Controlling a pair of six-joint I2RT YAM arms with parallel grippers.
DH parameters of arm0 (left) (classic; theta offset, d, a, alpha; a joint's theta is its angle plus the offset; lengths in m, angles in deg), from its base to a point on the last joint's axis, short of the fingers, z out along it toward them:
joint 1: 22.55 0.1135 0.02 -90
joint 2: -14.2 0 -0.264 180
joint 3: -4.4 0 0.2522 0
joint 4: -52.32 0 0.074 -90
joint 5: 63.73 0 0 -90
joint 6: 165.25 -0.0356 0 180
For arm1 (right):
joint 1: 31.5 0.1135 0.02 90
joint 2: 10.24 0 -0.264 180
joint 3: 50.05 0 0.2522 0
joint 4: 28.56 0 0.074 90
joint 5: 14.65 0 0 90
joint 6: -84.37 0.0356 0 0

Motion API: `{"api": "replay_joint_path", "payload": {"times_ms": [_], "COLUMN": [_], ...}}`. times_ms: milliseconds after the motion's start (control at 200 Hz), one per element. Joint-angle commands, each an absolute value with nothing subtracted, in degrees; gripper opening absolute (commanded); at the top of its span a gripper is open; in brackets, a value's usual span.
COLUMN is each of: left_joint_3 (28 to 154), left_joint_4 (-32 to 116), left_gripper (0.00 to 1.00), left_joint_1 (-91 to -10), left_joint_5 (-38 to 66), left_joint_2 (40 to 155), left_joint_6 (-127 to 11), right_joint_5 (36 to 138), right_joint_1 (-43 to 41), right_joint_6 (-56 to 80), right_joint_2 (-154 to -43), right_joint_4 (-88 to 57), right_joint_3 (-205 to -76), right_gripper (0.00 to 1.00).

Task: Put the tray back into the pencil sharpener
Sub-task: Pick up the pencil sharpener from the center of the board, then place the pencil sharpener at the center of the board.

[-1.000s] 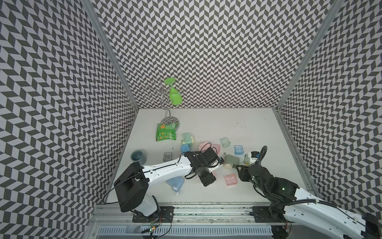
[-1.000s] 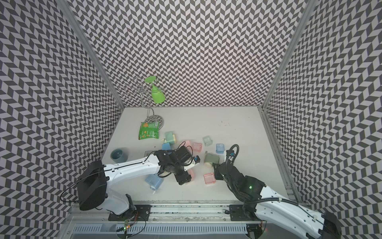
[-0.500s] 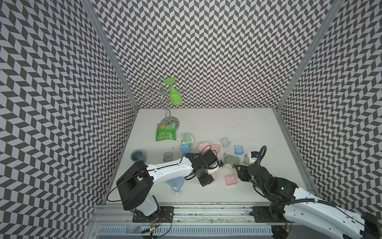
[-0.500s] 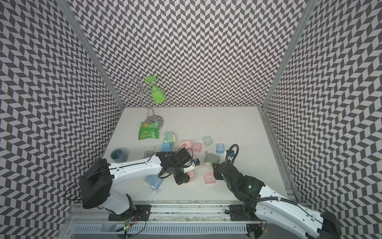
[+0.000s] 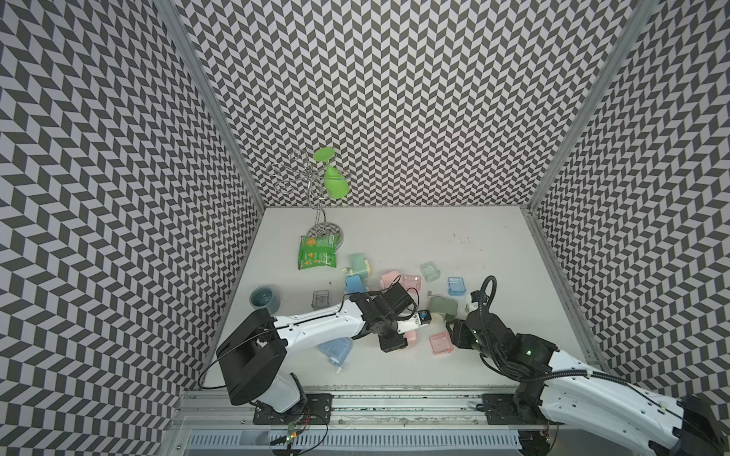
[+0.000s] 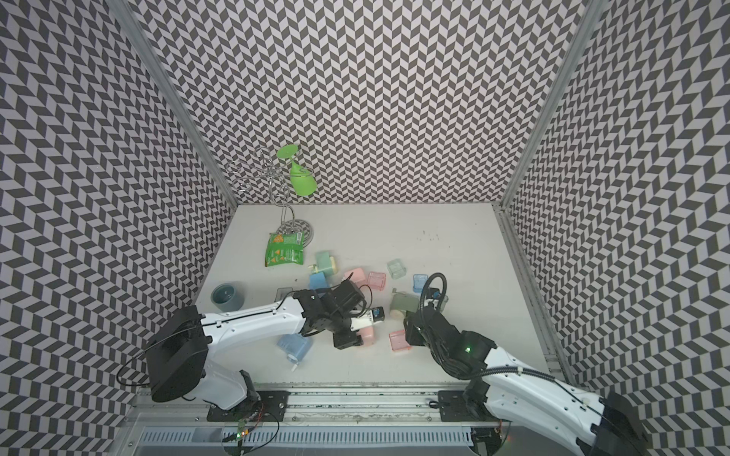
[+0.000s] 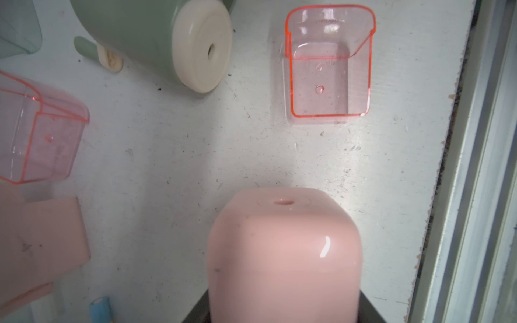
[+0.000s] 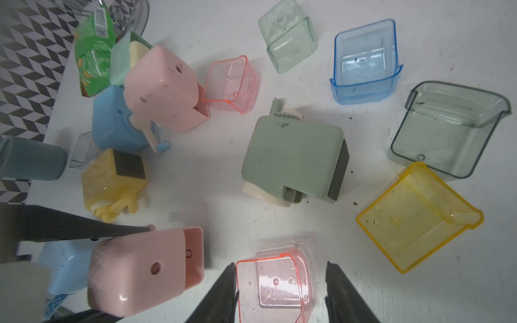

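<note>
Bare table [image 7: 195,145] separates pink tray [image 7: 327,70] from pink sharpener [image 7: 282,251]; green sharpener [image 7: 156,33] stands near.

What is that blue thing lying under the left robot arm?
A light blue pencil sharpener, with its pale crank handle poking out on the near side. The left arm covers its far part, so whether a tray sits inside it cannot be seen.

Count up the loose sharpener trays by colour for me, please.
Pink trays: 2
Green trays: 2
Blue tray: 1
Yellow tray: 1
Clear tray: 1
Total: 7
</note>
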State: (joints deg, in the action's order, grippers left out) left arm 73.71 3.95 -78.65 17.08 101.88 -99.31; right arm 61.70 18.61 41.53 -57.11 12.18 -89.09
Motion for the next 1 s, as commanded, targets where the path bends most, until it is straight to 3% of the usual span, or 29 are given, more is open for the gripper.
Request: {"api": "replay_joint_path", "payload": {"times_ms": [0,651,871,996], "left_joint_3": [77.3,77.9,78.1,77.6], "left_joint_4": [5.0,6.5,6.6,6.9], "left_gripper": [0.42,0.45,0.54,0.65], "left_joint_1": [-78.5,-81.4,-81.6,-81.6], "left_joint_5": [14.9,19.1,19.7,20.2], "left_joint_2": [103.8,106.4,106.9,106.6], "left_joint_6": [-103.9,-102.5,-102.2,-102.0], "right_joint_5": [66.0,72.3,77.3,79.0], "right_joint_1": [18.2,17.5,17.5,17.5], "right_joint_6": [40.2,39.9,39.5,40.0], "right_joint_2": [-59.2,-64.7,-67.4,-68.7], "right_joint_4": [11.1,5.6,2.9,1.1], "right_joint_3": [-88.7,-85.2,-85.7,-85.5], "right_gripper": [0.51,0.38,0.37,0.37]}}
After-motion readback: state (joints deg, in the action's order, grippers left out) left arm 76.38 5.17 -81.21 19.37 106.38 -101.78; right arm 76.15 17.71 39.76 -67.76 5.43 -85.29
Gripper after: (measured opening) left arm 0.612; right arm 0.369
